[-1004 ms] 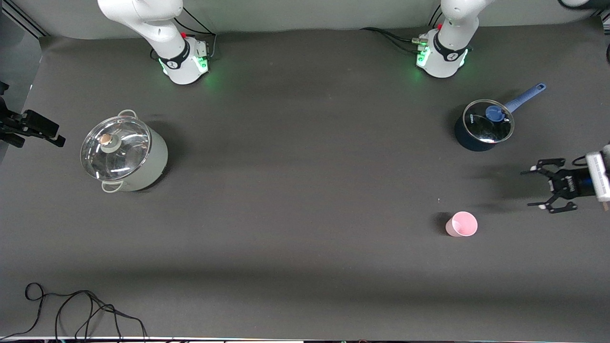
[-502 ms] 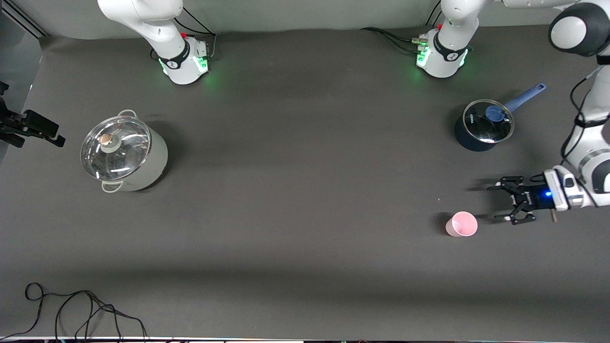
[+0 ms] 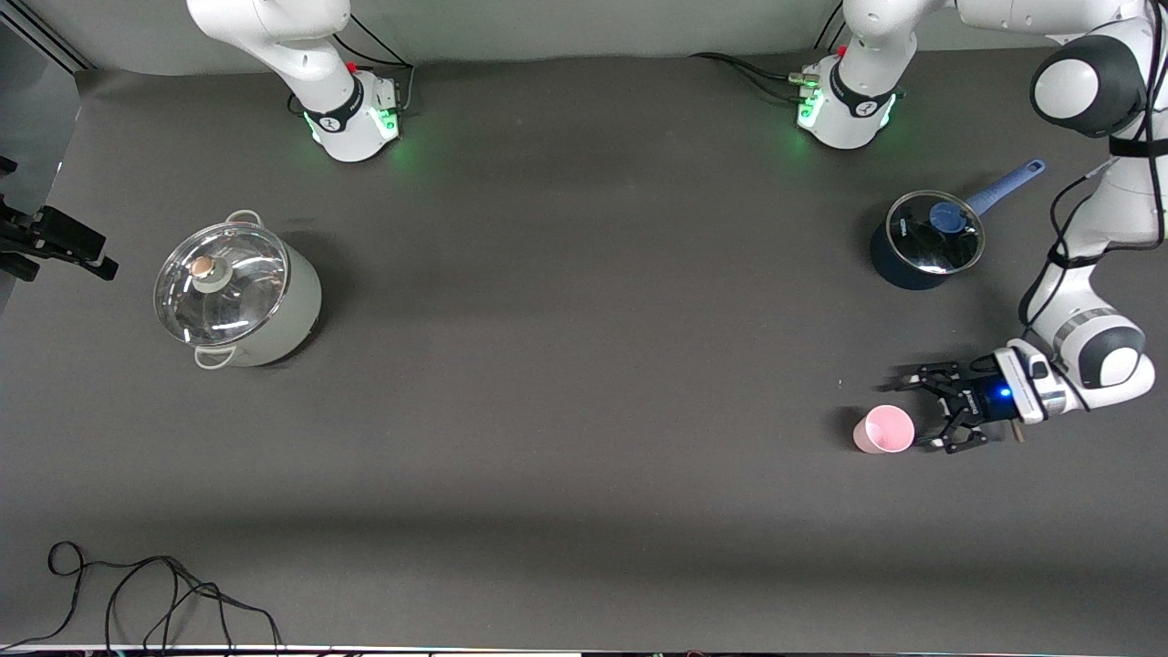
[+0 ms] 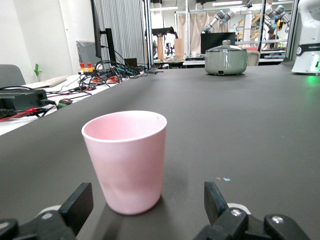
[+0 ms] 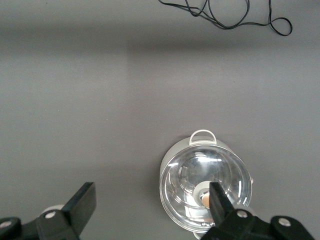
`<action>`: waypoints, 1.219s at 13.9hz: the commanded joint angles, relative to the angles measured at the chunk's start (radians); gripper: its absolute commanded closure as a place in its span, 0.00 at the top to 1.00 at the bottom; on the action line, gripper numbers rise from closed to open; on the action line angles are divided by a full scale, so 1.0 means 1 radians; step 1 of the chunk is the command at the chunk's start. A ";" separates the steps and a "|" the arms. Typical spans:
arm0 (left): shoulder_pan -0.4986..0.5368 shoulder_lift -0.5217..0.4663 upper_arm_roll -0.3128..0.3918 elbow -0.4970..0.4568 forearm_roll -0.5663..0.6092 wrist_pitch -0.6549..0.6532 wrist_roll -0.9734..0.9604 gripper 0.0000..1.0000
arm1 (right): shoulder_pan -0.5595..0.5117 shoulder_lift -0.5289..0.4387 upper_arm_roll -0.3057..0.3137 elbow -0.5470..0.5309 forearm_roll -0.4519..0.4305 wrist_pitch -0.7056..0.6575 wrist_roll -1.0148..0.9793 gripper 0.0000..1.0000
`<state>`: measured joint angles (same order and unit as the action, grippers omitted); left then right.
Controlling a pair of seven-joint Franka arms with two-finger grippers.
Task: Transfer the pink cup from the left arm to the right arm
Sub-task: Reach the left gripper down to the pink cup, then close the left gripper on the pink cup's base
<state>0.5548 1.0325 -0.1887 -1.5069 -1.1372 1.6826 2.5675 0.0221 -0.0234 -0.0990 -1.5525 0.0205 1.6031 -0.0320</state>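
Left hand (image 3: 933,409), fingers wide, sits low at the pink cup's (image 3: 883,429) three o'clock: straddle it squarely before squeezing, while right hand (image 5: 150,210) waits open.

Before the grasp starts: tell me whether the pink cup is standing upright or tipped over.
Upright. The pink cup stands on its base on the table, open mouth up, just ahead of the open fingers of the left gripper, which does not touch it.
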 commanded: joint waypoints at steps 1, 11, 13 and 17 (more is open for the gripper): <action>-0.030 0.026 0.003 0.020 -0.048 0.012 0.022 0.99 | 0.002 -0.004 -0.008 0.028 0.004 -0.025 0.007 1.00; -0.102 0.041 -0.003 0.020 -0.142 0.065 0.020 0.97 | 0.009 0.045 0.001 0.035 0.006 -0.072 -0.063 1.00; -0.117 0.041 -0.003 0.025 -0.157 0.065 0.020 0.55 | 0.009 0.054 -0.001 0.020 0.006 -0.057 -0.063 1.00; -0.142 0.041 -0.003 0.048 -0.157 0.065 0.016 0.00 | 0.012 0.039 -0.002 -0.024 0.004 -0.011 -0.062 1.00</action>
<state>0.4349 1.0602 -0.1969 -1.4921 -1.2753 1.7409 2.5746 0.0298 0.0363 -0.0968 -1.5418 0.0205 1.5632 -0.0740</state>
